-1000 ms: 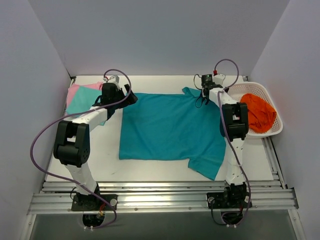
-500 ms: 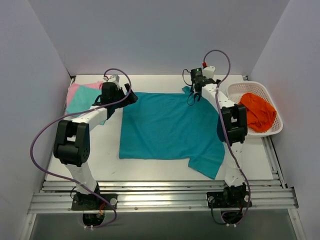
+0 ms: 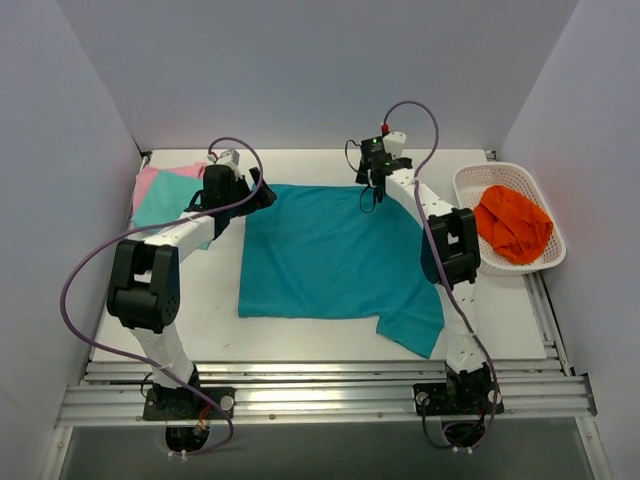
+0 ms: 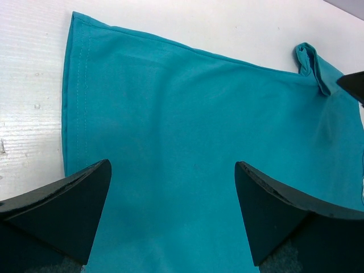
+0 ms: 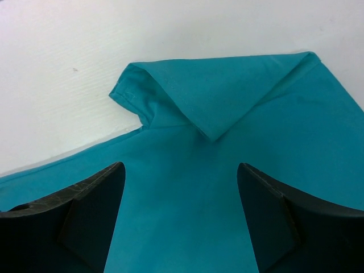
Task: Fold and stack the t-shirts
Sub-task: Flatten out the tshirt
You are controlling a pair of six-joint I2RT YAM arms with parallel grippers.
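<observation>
Since the deep teal t-shirt [image 3: 330, 255] lies flat in the middle of the table [image 3: 200, 300], ready for folding, I have both grippers at its far edge. My left gripper [image 4: 172, 165] is spread wide over the left corner. My right gripper [image 5: 181, 166] is spread too, empty, over the folded-in sleeve [image 5: 193, 96], maybe just above the cloth. The pink t-shirt [image 3: 150, 182] and the aqua t-shirt [image 3: 165, 207] sit stacked far left.
</observation>
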